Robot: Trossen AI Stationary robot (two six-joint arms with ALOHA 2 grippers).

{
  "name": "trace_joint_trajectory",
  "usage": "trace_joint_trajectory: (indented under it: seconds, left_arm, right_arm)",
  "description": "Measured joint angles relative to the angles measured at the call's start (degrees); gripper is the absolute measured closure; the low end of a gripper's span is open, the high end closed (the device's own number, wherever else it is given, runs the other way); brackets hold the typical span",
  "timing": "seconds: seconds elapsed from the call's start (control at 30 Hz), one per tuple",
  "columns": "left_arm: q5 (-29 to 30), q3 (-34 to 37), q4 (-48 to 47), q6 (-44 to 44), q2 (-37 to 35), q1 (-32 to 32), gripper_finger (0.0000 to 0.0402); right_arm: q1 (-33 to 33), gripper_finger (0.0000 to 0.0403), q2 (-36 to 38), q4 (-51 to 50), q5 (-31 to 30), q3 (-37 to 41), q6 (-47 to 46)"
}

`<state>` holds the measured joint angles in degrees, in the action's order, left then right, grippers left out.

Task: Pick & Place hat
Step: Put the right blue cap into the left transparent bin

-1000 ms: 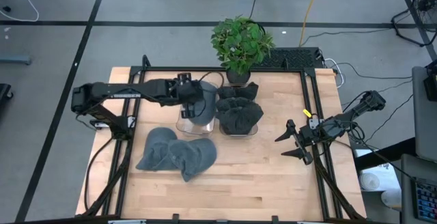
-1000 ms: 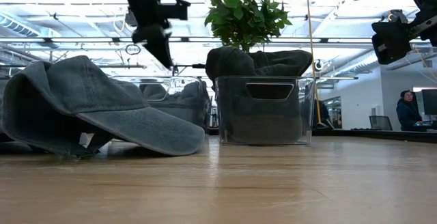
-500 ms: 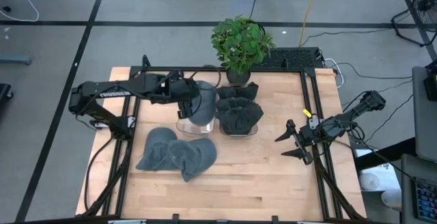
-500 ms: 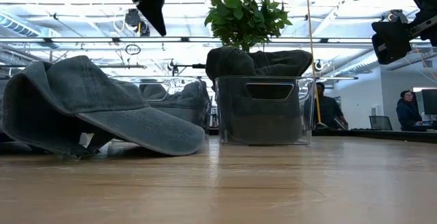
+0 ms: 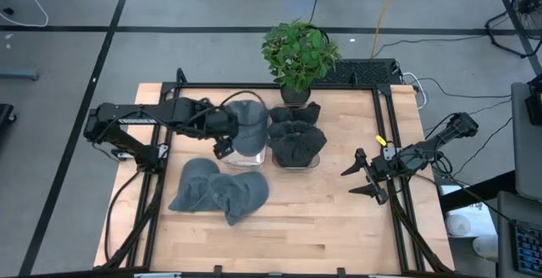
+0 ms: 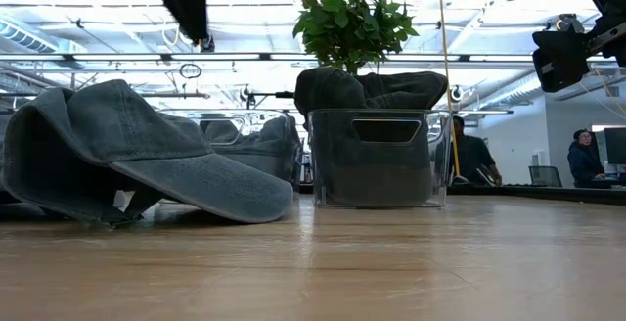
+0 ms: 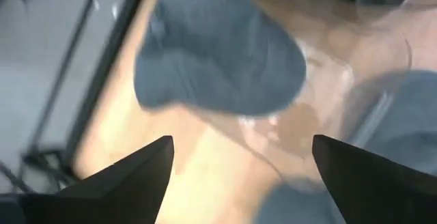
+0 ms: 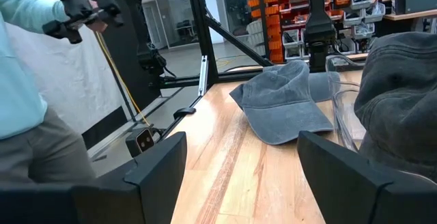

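A grey-blue hat (image 5: 249, 124) lies in the left clear bin (image 5: 230, 154), crown up (image 7: 218, 53). My left gripper (image 5: 222, 136) hangs open just left of that bin and above it, touching nothing; it shows at the top of the low view (image 6: 188, 3). Two more grey hats (image 5: 218, 191) lie on their brims on the wood in front of the bins (image 6: 127, 155). The right clear bin (image 6: 380, 160) holds dark hats (image 5: 296, 141). My right gripper (image 5: 360, 178) waits open near the table's right edge.
A potted plant (image 5: 296, 53) stands behind the bins at the far edge. A black frame rail (image 5: 385, 125) borders the table. In the right wrist view a person (image 8: 27, 94) stands beyond the table. Bare wood (image 5: 322, 227) lies toward the near edge.
My left gripper has opened and let go of the grey-blue hat, then drawn back from over the left bin toward the table's left edge while rising. The hat stays lying in the bin.
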<state>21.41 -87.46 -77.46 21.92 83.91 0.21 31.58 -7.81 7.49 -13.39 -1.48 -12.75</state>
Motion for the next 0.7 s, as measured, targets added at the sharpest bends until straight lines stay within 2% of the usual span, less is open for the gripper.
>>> trace_joint_trajectory:
  seconds: [0.17,0.4,0.7]
  left_arm:
    - [-5.7,-0.1,-7.3,14.0,-2.3,-1.6,0.0046]
    - [-14.1,-0.1,-9.4,29.3,-5.4,-6.5,0.0069]
    - [-16.5,0.0,-10.6,43.3,-6.4,-16.9,0.0084]
  right_arm:
    - [0.0,0.0135,0.0,0.0,0.0,0.0,0.0]
    - [0.0,0.0135,0.0,0.0,0.0,0.0,0.0]
    - [0.0,0.0135,0.0,0.0,0.0,0.0,0.0]
